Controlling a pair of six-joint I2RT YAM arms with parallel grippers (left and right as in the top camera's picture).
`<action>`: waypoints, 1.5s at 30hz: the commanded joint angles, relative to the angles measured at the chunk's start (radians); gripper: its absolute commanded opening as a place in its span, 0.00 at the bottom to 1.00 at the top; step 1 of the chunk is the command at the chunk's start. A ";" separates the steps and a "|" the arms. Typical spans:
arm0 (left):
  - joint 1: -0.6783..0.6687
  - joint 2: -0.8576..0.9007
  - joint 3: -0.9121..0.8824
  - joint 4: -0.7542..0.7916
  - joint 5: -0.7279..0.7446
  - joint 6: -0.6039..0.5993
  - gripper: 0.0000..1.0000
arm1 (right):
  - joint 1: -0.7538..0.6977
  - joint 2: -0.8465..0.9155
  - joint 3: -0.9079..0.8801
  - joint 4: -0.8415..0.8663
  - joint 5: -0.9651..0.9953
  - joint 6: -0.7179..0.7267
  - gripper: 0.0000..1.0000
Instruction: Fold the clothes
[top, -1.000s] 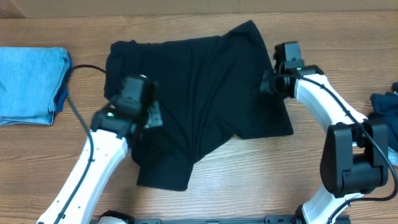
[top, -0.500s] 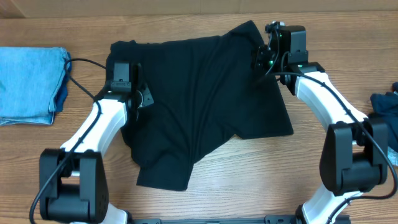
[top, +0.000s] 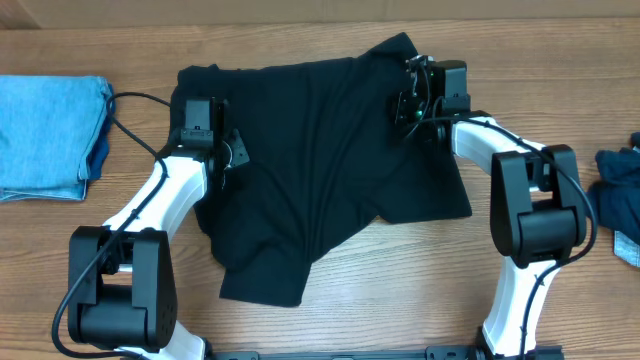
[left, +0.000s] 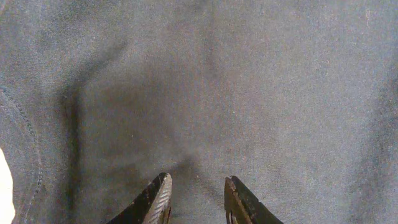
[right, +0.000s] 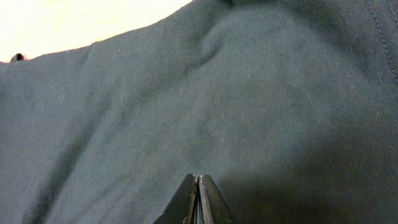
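Observation:
A black T-shirt (top: 320, 150) lies spread and creased across the middle of the table, one lower corner trailing toward the front. My left gripper (top: 233, 153) hovers above its left side; in the left wrist view the gripper (left: 198, 182) has its jaws a little apart over flat black fabric (left: 249, 81), with no cloth bunched between them. My right gripper (top: 405, 105) is at the shirt's upper right part. Seen from the right wrist, this gripper (right: 197, 178) is shut tip to tip just above the cloth (right: 186, 93), with nothing visible between the tips.
Folded light blue denim (top: 50, 135) lies at the far left edge. A dark navy garment (top: 618, 185) sits at the far right edge. A black cable (top: 135, 108) runs from the left arm across the wood. Bare table (top: 400, 280) shows in front of the shirt.
The left arm swung up over the shirt's left side and its jaws narrowed. The right gripper moved left onto the shirt's upper right part and closed.

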 joint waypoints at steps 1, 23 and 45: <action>0.000 0.006 0.003 0.004 0.011 0.004 0.32 | -0.002 0.028 0.011 0.006 0.039 0.029 0.07; 0.000 0.006 0.003 -0.038 0.023 0.001 0.32 | -0.054 0.109 0.010 -0.175 0.715 0.185 0.04; 0.000 0.006 0.003 0.098 0.098 0.002 0.44 | -0.099 -0.167 0.010 -0.280 0.502 0.137 0.54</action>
